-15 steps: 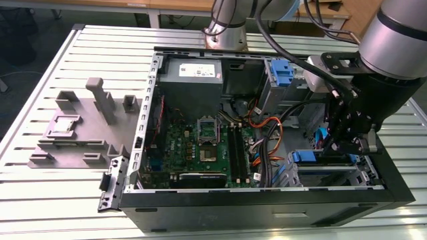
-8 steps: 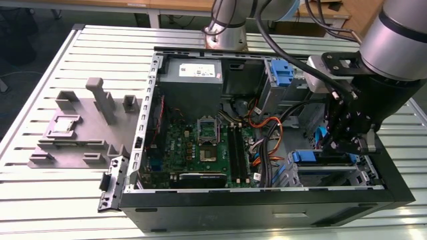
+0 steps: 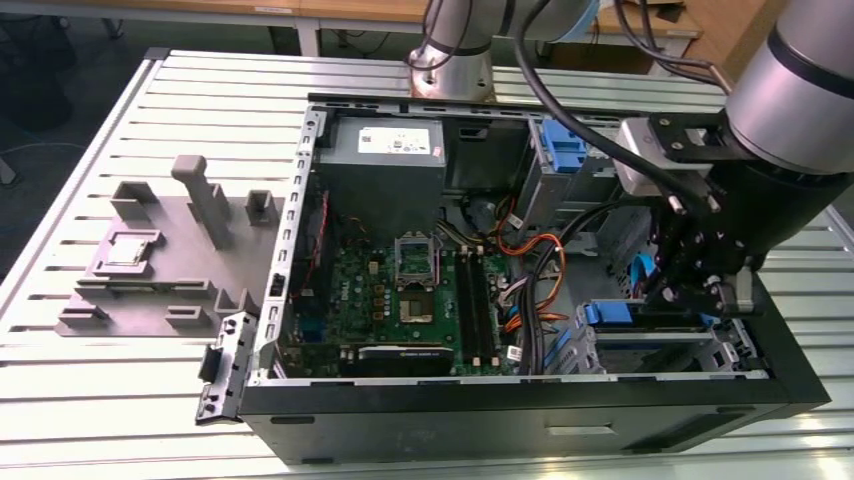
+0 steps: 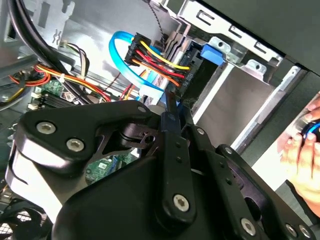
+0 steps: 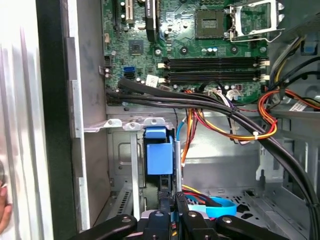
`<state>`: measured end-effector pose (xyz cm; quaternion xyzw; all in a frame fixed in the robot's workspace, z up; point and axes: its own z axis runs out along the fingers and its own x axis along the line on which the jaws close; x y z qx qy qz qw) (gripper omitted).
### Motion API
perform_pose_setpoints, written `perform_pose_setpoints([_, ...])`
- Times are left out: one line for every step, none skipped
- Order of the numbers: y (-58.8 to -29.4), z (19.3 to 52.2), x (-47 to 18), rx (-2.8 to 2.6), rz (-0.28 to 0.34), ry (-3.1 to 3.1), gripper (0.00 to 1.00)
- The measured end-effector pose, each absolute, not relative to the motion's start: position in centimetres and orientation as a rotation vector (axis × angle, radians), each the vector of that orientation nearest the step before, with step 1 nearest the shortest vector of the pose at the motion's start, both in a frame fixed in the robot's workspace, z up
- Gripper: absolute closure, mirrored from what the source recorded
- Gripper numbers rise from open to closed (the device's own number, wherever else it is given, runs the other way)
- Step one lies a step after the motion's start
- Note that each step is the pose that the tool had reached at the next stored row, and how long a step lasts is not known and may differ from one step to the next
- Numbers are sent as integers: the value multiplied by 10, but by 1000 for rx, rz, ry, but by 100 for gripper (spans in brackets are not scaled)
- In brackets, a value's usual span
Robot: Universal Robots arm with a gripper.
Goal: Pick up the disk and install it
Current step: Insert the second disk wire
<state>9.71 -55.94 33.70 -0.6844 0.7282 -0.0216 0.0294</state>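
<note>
The gripper (image 5: pixel 175 200) appears clamped on the disk (image 5: pixel 160 157) edge-on in the drive cage (image 5: pixel 127 125); in the second wrist view, a person's hand (image 4: pixel 300 140) at three o'clock.

Overall light: bright, even, from overhead in all three views.
Glare: the slatted table (image 3: pixel 107 400) shines pale in the exterior view; the case wall (image 5: pixel 20 100) washes out white in the first wrist view.
Shadows: the case (image 3: pixel 534 420) interior is dim beside the arm (image 3: pixel 801 100); soft shadows only.
Focus: the motherboard (image 5: pixel 190 45) is crisp in the first wrist view.
Blur: a hand (image 4: pixel 302 145) is smeared and overexposed in the second wrist view; the near gripper (image 4: pixel 170 107) linkage looks soft.
</note>
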Motion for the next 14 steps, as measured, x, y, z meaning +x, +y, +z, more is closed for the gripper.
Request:
perform_pose_setpoints([-560, 337, 97, -2108, -60, 2243, 84])
perform_pose_setpoints([-560, 337, 97, -2106, -57, 2242, 84])
perform_pose_setpoints([-561, 337, 97, -2106, -56, 2241, 84])
perform_pose_setpoints([-561, 336, 97, -2106, -55, 2241, 84])
perform_pose_setpoints([-561, 336, 97, -2106, -55, 2241, 84])
perform_pose_setpoints([-561, 336, 97, -2106, -55, 2241, 84])
perform_pose_setpoints([-561, 336, 97, -2106, -55, 2241, 84])
perform_pose_setpoints([-562, 336, 97, -2106, -55, 2241, 84])
perform_pose_setpoints([-562, 335, 97, -2106, -55, 2241, 84])
perform_pose_setpoints([-562, 335, 97, -2106, -55, 2241, 84])
perform_pose_setpoints([-562, 335, 97, -2106, -55, 2241, 84])
perform_pose_setpoints([-563, 334, 97, -2106, -55, 2241, 84])
perform_pose_setpoints([-563, 334, 97, -2106, -55, 2241, 84])
perform_pose_setpoints([-563, 333, 97, -2106, -55, 2241, 84])
